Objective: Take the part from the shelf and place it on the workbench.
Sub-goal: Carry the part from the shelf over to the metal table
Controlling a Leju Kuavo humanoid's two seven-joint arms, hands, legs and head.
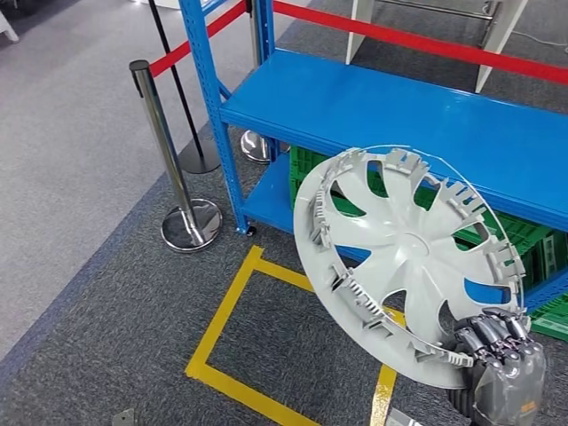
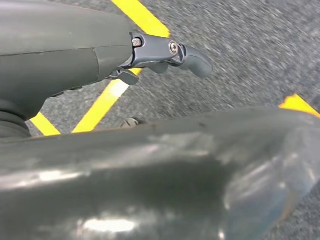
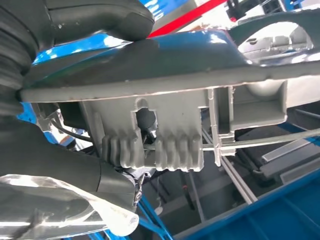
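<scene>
one grey wheel cover (image 1: pixel 408 257), gripped by right robot hand (image 1: pixel 503 359), blue shelf (image 1: pixel 402 115) behind

The head view looks down at the shelf (image 1: pixel 402 115); the right wrist view shares it from close underneath.

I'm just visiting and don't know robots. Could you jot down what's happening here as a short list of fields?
Held thing: grey wheel cover, tilted, inner side facing the camera
Holding hand: right hand, gripping the cover's lower rim
Other hand: left hand, over carpet and yellow floor tape, holding nothing visible
Behind: blue shelf with green crates underneath
Nearby: metal barrier post with red belt
Workbench: cannot tell
</scene>
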